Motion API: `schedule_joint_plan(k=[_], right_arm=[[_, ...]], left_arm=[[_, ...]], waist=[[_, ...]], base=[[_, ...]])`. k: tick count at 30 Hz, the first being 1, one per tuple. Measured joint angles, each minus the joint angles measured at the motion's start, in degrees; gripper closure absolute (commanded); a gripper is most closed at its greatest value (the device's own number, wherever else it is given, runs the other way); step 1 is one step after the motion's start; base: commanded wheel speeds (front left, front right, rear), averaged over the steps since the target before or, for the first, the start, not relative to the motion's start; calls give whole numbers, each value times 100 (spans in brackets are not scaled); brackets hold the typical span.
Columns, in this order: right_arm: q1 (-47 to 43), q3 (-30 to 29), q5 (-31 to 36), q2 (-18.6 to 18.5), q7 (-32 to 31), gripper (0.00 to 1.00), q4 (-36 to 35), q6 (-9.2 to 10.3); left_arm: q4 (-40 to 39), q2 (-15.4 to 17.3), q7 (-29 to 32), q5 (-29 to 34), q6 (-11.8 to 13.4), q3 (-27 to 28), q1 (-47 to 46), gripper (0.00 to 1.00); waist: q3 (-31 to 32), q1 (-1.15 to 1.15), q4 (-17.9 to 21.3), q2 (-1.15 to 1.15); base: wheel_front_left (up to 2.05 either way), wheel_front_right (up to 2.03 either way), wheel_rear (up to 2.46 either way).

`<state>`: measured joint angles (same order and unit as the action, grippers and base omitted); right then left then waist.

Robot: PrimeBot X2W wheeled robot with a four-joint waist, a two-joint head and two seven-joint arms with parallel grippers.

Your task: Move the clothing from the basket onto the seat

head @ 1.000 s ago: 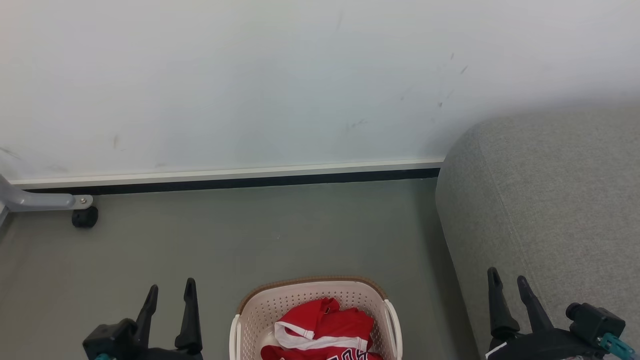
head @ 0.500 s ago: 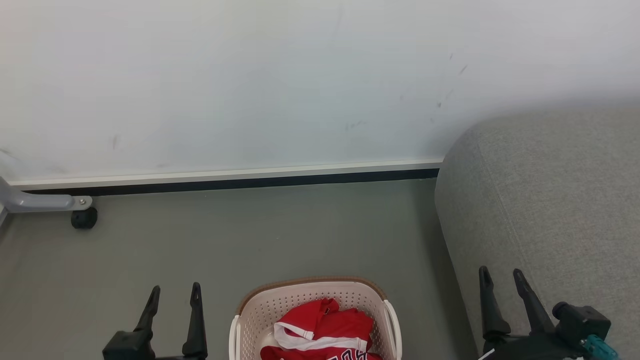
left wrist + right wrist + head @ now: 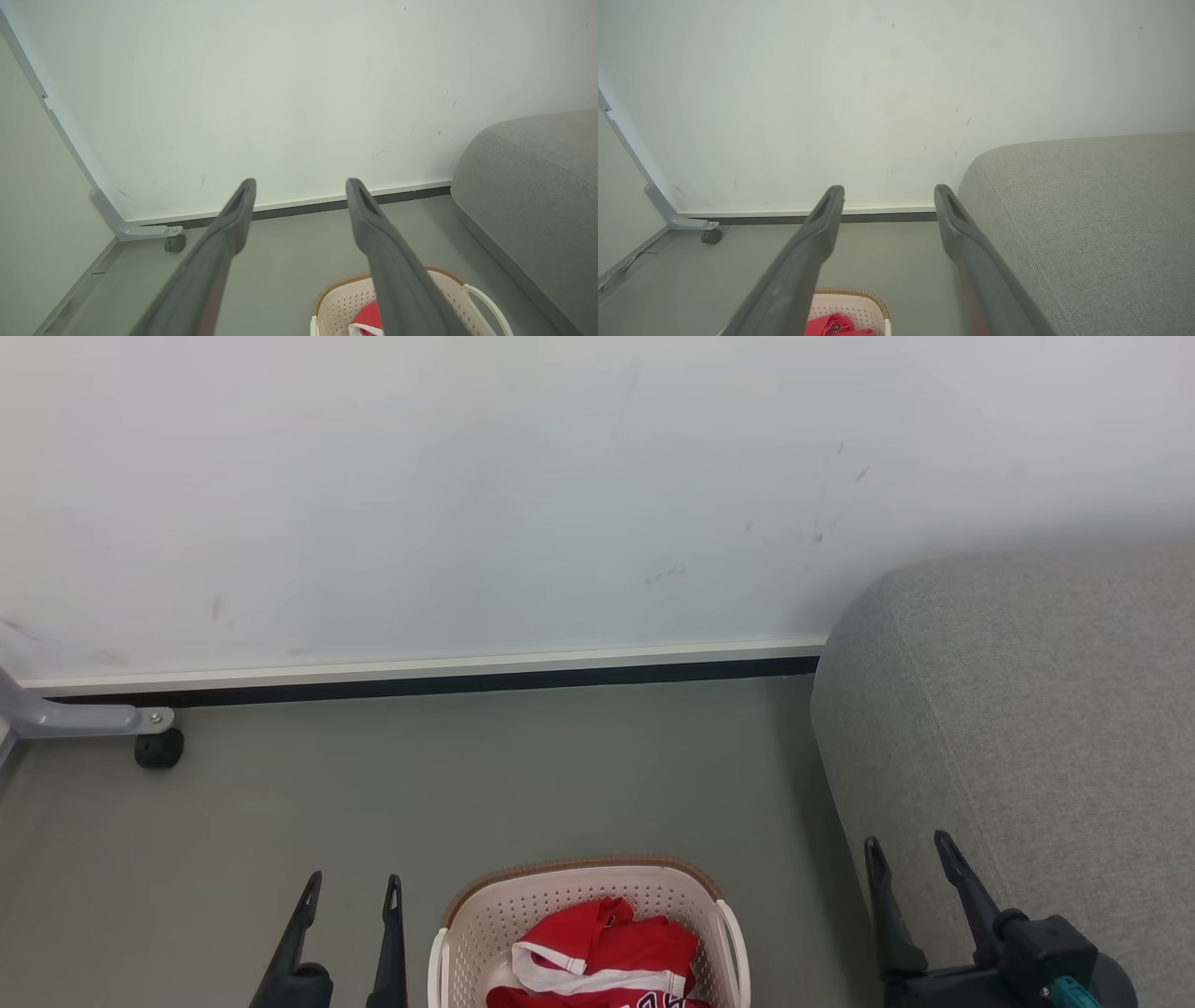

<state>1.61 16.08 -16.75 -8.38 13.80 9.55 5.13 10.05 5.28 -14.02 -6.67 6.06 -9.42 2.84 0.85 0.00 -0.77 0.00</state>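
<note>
Red clothing [image 3: 607, 947] in the basket [image 3: 509, 910] shows cropped, unreadable lettering [image 3: 658, 1001].

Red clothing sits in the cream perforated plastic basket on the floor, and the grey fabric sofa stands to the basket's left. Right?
Not quite: the grey fabric sofa stands to the right of the cream perforated plastic basket, as the head view shows. The red clothing does sit in it.

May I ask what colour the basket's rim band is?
Brown rim band on the cream perforated plastic basket; head view.
</note>
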Motion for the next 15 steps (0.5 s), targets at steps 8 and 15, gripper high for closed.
schedule_joint_plan(k=[8, 15], right_arm=[[-43, 36, 209, -7, 48, 0, -19, 35], [-50, 13, 209, -4, 48, 0, -19, 35]], left_arm=[[34, -1, -30, 115, 1, -1, 5, 0], [64, -8, -30, 71, -1, 8, 5, 0]], waist=[[1, -1, 13, 0], [-11, -1, 24, 0]], base=[[0, 0, 0], [0, 0, 0]])
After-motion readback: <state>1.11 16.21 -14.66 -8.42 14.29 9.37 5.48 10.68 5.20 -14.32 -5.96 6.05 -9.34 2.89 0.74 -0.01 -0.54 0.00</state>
